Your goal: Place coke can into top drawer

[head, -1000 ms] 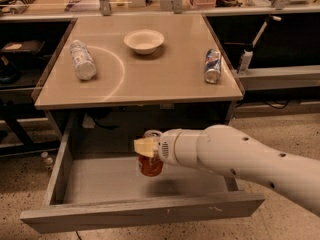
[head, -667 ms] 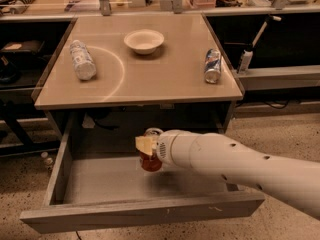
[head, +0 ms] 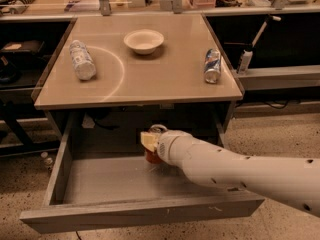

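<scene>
A wide, shallow grey wooden top drawer (head: pixel 125 215) is standing pulled out from under the front edge of the tan, flat-topped desk (head: pixel 165 84), its flat front panel reaching out well past that edge. The two-finger gripper (head: pixel 150 143) at the end of the thick white robot arm (head: pixel 240 166) is hanging inside the drawer, just below the middle of the desk's front edge. The arm is reaching in over the drawer's front right corner from the lower right. The gripper is closing narrowly around the red-orange coke can (head: pixel 151 157), with a pale yellowish finger pad (head: pixel 147 140) pressing against the can's side. The coke can is standing upright in that grip, toward the back of the drawer and about midway across its width. Its silver top is showing just above the gripper and its red body is showing below; whether its base is touching the drawer floor I cannot tell. On the desk top, a clear plastic bottle with a white label (head: pixel 81 60) is lying on its side close to the left edge. A shallow white round bowl (head: pixel 144 40) is sitting near the middle of the back edge, and a blue-and-silver can (head: pixel 212 65) is resting close to the right edge, well apart from the other two. A thin pale arc (head: pixel 121 76) is curving across the desk surface between the bottle and the bowl. Speckled flooring (head: pixel 280 134) is showing beyond the desk's front right corner.
</scene>
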`<state>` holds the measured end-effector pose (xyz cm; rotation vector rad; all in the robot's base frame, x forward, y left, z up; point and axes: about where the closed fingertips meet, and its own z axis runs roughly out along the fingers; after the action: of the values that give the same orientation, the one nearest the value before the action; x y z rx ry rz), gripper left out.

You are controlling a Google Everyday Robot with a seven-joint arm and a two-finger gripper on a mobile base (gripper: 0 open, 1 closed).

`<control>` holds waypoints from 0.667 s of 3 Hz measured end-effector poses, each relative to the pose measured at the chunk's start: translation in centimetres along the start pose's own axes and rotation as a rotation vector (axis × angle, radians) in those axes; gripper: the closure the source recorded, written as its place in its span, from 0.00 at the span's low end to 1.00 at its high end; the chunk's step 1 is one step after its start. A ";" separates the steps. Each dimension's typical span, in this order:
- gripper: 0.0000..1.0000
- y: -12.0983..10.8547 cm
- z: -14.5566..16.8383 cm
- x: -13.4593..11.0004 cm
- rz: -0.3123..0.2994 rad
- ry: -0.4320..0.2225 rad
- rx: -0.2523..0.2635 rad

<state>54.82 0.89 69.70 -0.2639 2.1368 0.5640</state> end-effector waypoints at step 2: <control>1.00 -2.5 2.0 0.8 0.008 -0.076 0.082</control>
<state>56.76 -0.34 67.33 -0.1859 2.0826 0.4827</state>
